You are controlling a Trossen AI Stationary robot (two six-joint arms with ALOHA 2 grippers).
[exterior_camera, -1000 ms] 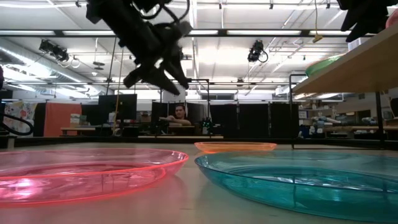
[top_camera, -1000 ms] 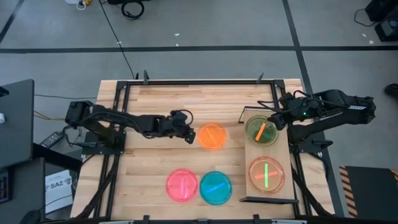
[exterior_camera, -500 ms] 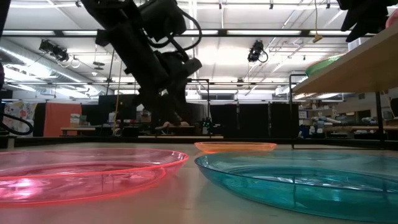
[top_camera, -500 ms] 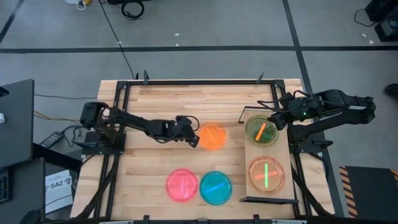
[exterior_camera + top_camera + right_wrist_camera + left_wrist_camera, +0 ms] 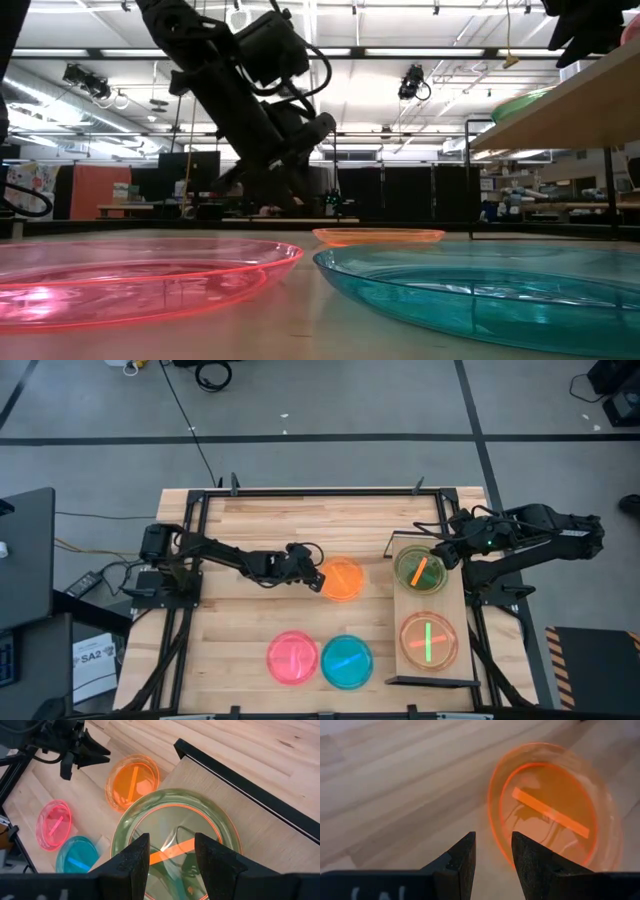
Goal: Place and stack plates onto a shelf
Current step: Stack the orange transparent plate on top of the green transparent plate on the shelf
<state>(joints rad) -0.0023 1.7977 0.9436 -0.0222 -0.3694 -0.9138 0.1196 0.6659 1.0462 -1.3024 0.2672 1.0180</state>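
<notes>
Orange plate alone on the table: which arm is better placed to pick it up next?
Left. The left gripper, jaws open, sits right beside the orange plate. The right gripper hovers over the green plate on the shelf.

Three plates lie on the worktop (image 5: 250,530): one orange plate (image 5: 341,578), one pink plate (image 5: 292,657), one teal-blue plate (image 5: 346,660). One shelf (image 5: 456,598) carries two stacks: a green-topped stack (image 5: 420,569) and an orange-topped stack (image 5: 428,640). Two robot arms are present.

Overhead, table-level and wrist views share orange plate (image 5: 342,579).
</notes>
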